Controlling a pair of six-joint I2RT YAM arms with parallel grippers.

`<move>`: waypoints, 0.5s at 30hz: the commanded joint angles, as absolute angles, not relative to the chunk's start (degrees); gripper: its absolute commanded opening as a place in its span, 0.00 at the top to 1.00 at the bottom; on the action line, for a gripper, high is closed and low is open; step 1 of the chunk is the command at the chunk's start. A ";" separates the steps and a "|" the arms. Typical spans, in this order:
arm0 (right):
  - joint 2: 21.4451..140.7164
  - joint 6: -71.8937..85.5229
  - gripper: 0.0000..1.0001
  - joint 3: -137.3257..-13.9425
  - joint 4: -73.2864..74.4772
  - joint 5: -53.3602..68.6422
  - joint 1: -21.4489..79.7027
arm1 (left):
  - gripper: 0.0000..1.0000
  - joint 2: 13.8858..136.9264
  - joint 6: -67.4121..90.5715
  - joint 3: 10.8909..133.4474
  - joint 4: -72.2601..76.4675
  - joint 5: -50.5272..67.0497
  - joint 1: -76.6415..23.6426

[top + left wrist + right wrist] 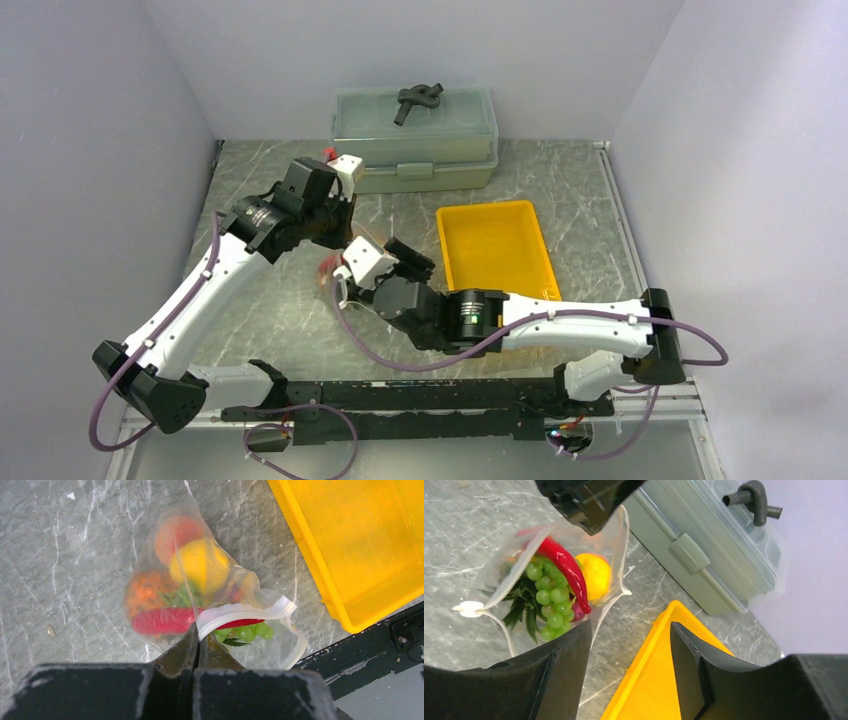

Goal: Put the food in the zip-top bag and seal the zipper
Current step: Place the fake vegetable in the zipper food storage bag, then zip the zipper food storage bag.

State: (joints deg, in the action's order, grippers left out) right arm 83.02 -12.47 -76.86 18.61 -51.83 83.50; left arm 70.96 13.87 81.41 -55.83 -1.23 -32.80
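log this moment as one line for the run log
left pincer: shut on zipper | right pincer: open, holding nothing | food: inside zip-top bag | seal: mouth gaping, not closed

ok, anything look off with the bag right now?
Yes: the bag gapes at the mouth, its zipper strip folded over where the left gripper pinches it; grapes and chili sit right at the opening.
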 commanded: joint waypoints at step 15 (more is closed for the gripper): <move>65.06 14.22 0.27 -68.29 26.44 -37.98 74.91 | 1.00 68.36 15.79 80.94 -51.77 4.67 -32.55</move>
